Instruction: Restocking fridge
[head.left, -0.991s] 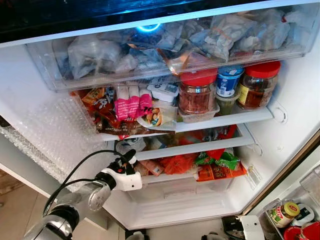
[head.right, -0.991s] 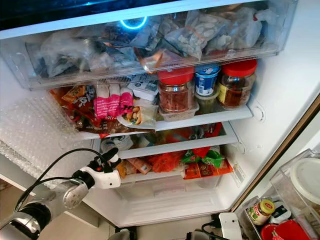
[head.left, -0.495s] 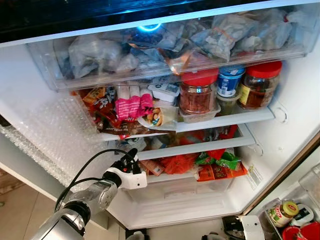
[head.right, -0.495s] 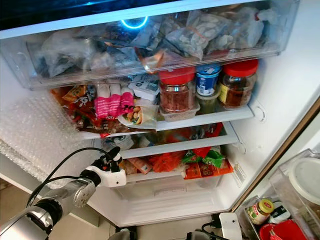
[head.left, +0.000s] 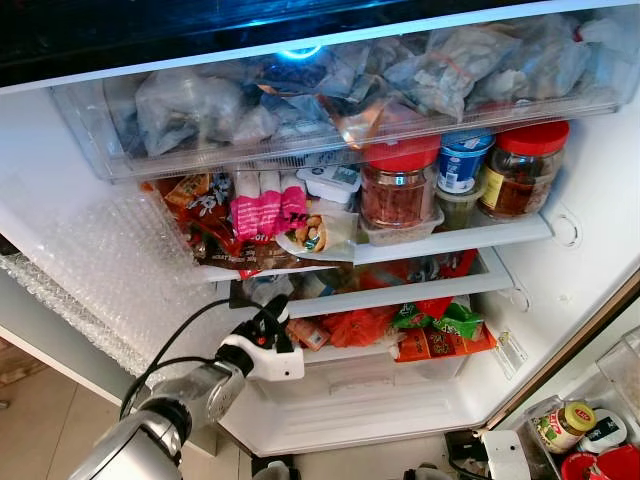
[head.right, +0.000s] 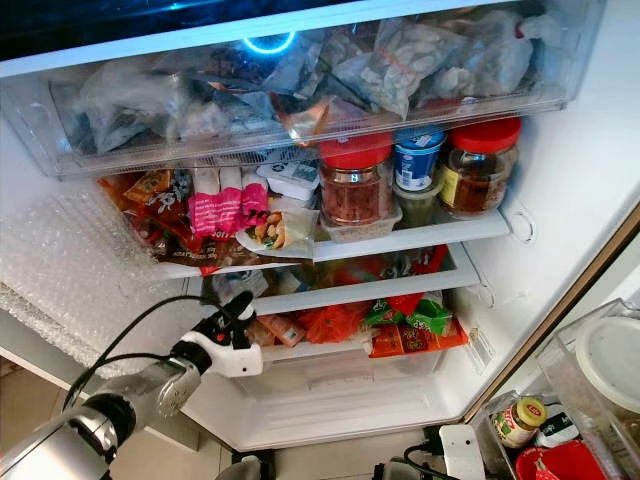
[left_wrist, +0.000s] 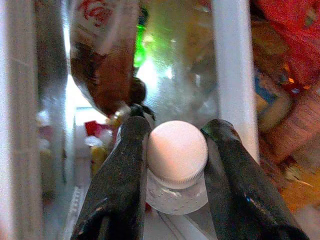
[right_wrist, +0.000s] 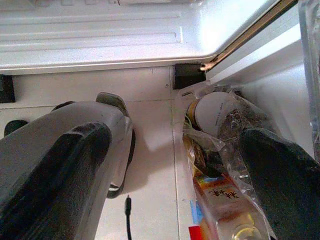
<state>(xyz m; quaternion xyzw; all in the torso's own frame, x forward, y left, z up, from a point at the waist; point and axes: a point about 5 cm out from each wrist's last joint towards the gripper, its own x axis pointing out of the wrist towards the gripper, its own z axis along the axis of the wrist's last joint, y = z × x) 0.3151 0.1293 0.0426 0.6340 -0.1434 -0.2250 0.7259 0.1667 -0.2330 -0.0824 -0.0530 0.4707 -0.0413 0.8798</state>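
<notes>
White-capped bottle (left_wrist: 177, 150) clamped between left tool (left_wrist: 175, 145) fingers, at the fridge's (head.left: 600, 200) lower shelf (head.left: 400, 297).

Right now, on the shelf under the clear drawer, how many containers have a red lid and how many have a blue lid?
Red-lidded jars: 2, one near the middle and one at the right end.
Blue-lidded tub: 1, standing between them.
Total: 3 lidded containers.

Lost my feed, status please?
Left gripper shut on bottle at lower fridge shelf. Right gripper open, idle, low. Snack packs crowd shelf.
</notes>
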